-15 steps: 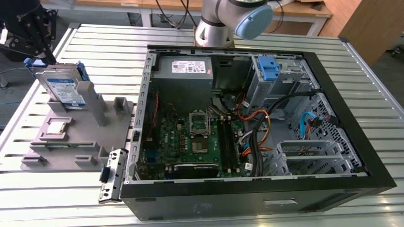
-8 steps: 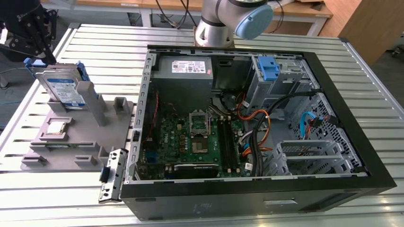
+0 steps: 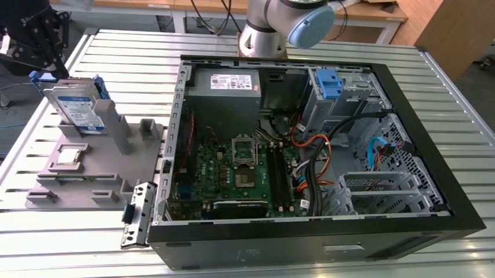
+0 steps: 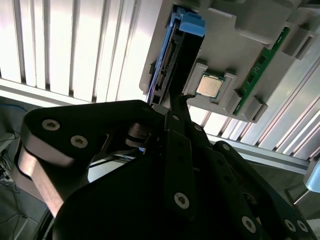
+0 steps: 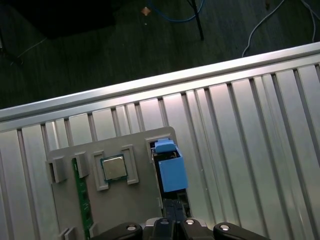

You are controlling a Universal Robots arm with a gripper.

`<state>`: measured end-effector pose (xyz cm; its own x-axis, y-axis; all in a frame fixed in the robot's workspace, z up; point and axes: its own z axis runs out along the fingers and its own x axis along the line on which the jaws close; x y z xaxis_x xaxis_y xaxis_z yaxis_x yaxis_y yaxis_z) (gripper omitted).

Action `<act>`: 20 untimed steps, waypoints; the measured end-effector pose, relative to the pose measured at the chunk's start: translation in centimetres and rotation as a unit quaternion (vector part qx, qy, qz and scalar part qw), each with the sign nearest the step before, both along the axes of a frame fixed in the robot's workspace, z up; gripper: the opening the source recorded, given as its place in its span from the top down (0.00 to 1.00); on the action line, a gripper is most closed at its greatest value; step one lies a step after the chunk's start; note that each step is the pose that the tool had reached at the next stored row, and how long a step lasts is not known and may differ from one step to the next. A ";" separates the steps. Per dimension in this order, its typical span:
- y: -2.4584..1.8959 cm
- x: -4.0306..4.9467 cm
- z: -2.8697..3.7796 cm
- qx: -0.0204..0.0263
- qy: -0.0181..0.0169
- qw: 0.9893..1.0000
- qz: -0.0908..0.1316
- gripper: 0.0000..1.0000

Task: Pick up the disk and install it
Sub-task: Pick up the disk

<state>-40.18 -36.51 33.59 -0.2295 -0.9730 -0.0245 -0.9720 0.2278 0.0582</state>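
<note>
Disk (image 3: 75, 110) stands on edge in a slot of the grey fixture (image 3: 143, 156), at the exterior view's left. It is well apart from the open PC case (image 3: 456, 191). Blue carrier rails run along its edges, and both wrist views look down along its length.

Gripper (image 3: 48, 68) is right at the disk's top end, lined up with the thin edge. In the second wrist view the gripper (image 4: 175, 102) meets the disk's near end. Can't tell from these views whether it's clamped on the disk or slack.

Step, my read: pick-up. The disk is seated in the fixture, not yet lifted, and install has not started.

The next move probably calls for a firm hold across the flat faces, then a straight pull along the slot. The fixture's posts flank the disk, so any tilt would likely bind it.

Counts:
- 1 disk
- 1 gripper
- 1 fixture, on the slatted table (image 3: 139, 49)
- 1 CPU (image 5: 114, 167) lying flat and 1 memory stick (image 5: 82, 200) standing on edge, both in fixture pockets beside the disk
- 1 case, holding 1 power supply (image 3: 224, 84) and 1 blue bracket (image 3: 328, 86) in the drive cage
</note>
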 end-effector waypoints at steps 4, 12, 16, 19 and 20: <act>0.00 0.00 -0.01 0.001 0.000 1.000 0.006 0.89; 0.00 0.17 -0.10 0.001 0.000 1.000 0.016 0.89; -0.01 0.18 -0.19 0.001 -0.001 1.000 0.026 0.89; 0.00 0.19 -0.21 0.002 -0.001 1.000 0.031 0.89; 0.00 0.20 -0.22 0.002 -0.001 0.999 0.032 0.89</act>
